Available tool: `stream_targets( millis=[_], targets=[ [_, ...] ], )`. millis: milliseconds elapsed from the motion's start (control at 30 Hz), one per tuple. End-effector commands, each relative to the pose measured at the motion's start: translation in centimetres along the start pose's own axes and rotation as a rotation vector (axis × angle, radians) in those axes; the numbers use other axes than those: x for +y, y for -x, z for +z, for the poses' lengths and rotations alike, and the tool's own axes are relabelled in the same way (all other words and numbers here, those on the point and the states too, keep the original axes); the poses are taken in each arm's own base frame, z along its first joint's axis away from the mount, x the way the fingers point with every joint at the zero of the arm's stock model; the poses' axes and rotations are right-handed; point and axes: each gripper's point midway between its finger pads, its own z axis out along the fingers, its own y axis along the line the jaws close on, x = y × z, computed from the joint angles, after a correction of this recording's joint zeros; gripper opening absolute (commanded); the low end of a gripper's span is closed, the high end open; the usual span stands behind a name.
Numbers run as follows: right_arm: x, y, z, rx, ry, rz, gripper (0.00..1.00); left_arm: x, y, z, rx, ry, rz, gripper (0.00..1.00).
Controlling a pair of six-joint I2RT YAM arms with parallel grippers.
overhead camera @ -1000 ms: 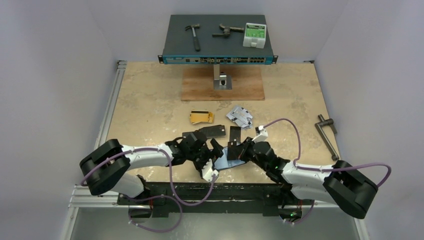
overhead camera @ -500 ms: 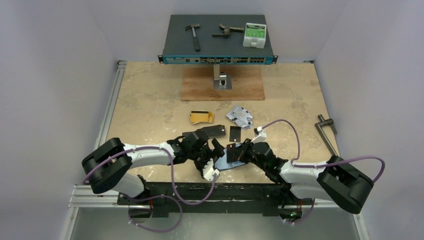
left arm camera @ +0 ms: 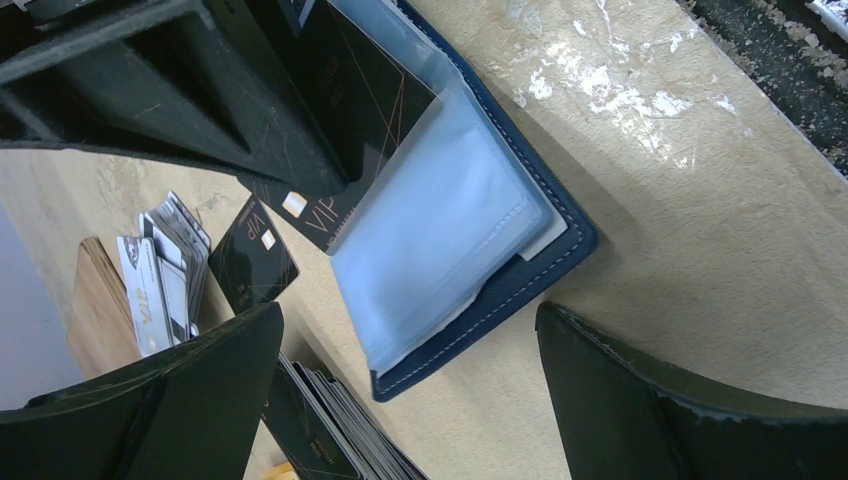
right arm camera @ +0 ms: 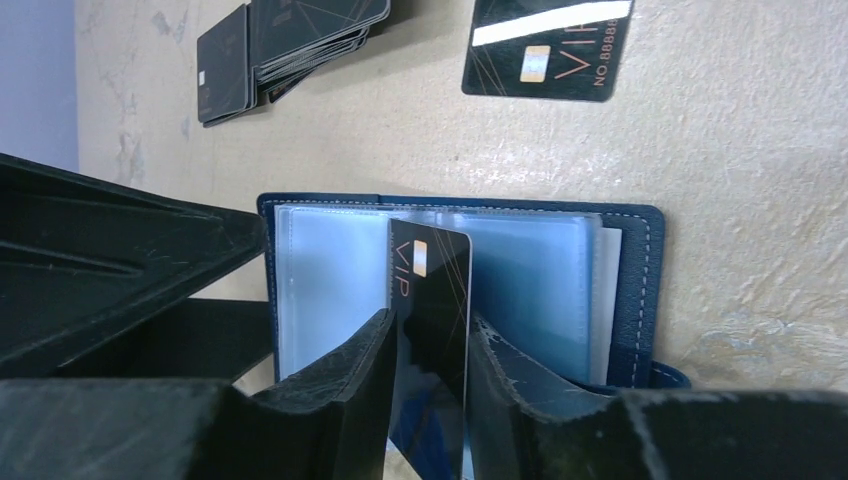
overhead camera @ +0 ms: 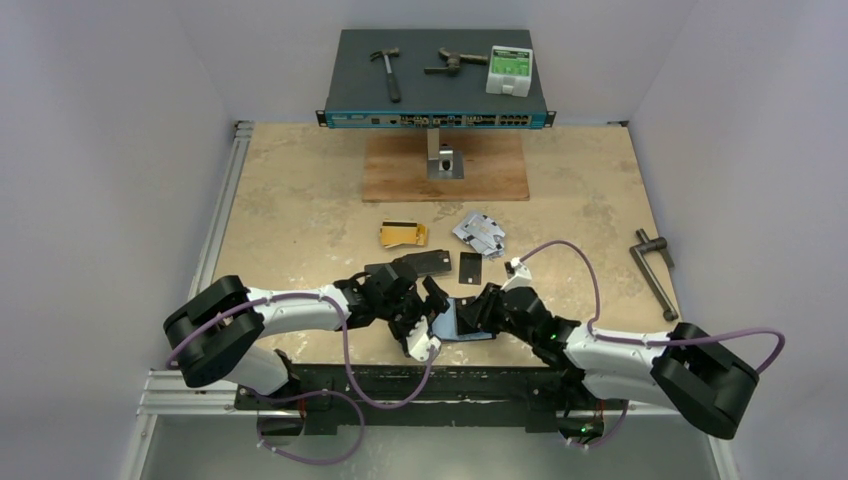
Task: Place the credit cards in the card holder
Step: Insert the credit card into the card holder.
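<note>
— While the right tool (right arm camera: pixel 430 318) is easing its jaws apart around the black card (right arm camera: pixel 430 270), is it still pinching?
— Cannot tell. The card is seemingly settling into the card holder (right arm camera: pixel 640 290). The left tool (left arm camera: pixel 408 308) is hovering over the holder, wide open and empty.

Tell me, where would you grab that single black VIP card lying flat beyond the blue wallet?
Probably by its two long edges, coming straight down from above. The lone black card lies flat on the table, face up, nothing raised to pinch, and apart from the card holder and black stack, so tool tips fit either side.
</note>
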Motion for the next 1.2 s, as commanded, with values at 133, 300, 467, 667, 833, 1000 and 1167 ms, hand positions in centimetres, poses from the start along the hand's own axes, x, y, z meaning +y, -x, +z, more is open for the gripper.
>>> stream_targets(
  millis=[133,300,467,667,833,1000,1167],
  targets=[
    [-1.4,-0.3,-0.5,0.038,-0.113,-0.031,0.39,-3.0,-1.2,0.1,0.05,-0.081,-0.07,1.0],
    [-0.9,0.4,-0.5,0.038,-0.135,-0.065,0.4,-3.0,-1.1,0.2,0.044,-0.082,-0.066,1.0],
    [-1.6,-0.3,-0.2,0.098,-0.19,-0.11,0.4,-3.5,-1.0,0.3,0.03,-0.117,-0.04,1.0],
    [-1.4,0.6,-0.5,0.088,-0.225,-0.151,0.43,-4.0,-0.9,0.2,0.027,-0.143,-0.056,1.0],
    [-1.7,0.3,-0.8,0.112,-0.257,-0.176,0.42,-4.0,-1.1,0.3,0.036,-0.134,-0.069,1.0],
    [-1.3,-0.5,-0.4,0.135,-0.258,-0.196,0.42,-4.0,-1.2,0.3,0.04,-0.131,-0.071,1.0],
    [-0.8,-0.6,-0.4,0.124,-0.225,-0.186,0.27,-4.4,-1.3,0.3,0.044,-0.142,-0.079,1.0]
  ],
)
